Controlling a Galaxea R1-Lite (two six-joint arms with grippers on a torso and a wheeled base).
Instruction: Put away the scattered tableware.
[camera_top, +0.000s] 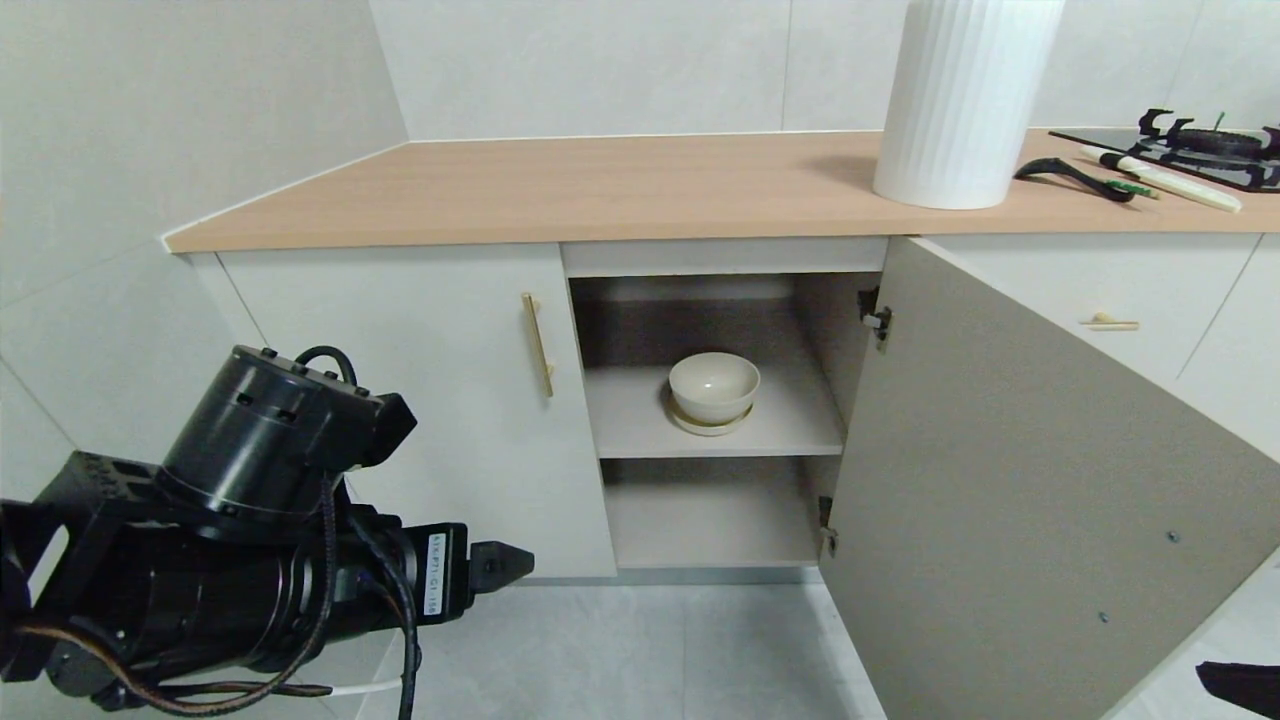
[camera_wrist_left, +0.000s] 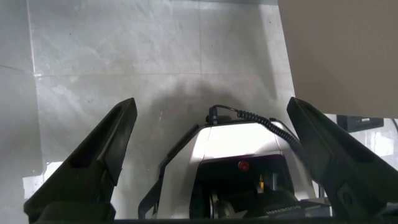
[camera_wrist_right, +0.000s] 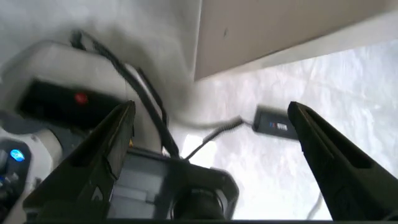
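A cream bowl (camera_top: 713, 385) sits on a small plate (camera_top: 700, 424) on the middle shelf of the open cabinet (camera_top: 715, 425). On the wooden counter (camera_top: 600, 185) at the far right lie a black ladle (camera_top: 1075, 178) and a white-handled knife (camera_top: 1165, 182). My left arm (camera_top: 260, 540) hangs low at the left, in front of the shut cabinet door and well away from the bowl. The left gripper (camera_wrist_left: 211, 106) is open over the tiled floor with nothing between its fingers. The right gripper (camera_wrist_right: 211, 107) is open too and holds nothing, near the lower edge of the open door.
The open cabinet door (camera_top: 1020, 480) swings out to the right and takes up much of that side. A tall white ribbed vase (camera_top: 965, 100) stands on the counter beside a black stove (camera_top: 1210, 145). The bottom shelf (camera_top: 710, 520) holds nothing.
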